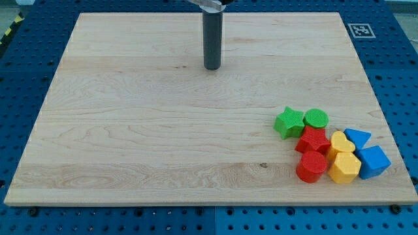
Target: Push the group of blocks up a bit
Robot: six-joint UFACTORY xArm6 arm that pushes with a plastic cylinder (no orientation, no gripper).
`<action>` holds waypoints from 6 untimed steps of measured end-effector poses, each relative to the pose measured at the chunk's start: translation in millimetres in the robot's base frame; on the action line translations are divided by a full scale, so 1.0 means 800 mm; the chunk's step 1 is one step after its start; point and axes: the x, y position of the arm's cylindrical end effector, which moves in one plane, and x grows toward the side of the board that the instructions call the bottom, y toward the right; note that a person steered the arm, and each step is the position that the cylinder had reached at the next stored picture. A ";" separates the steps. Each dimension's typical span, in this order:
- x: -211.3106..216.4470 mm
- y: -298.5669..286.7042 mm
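Approach step, no contact yet: my tip [211, 67] sits near the wooden board's [130, 130] top centre, well apart from the block group at the view's lower right.

No gripper on this rig, just a bare dark rod. Next move, I judge: travel round below the cluster, then push toward the view's top. Group is tight, mostly touching: green star block [289, 123], green round block [316, 118], red star block [313, 140], red cylinder block [311, 166], yellow heart-like block [341, 141], yellow hexagon block [344, 168], blue triangle block [357, 137], blue cube-like block [373, 161].
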 end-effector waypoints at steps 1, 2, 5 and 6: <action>0.000 -0.003; 0.000 -0.003; 0.000 0.139; 0.042 0.244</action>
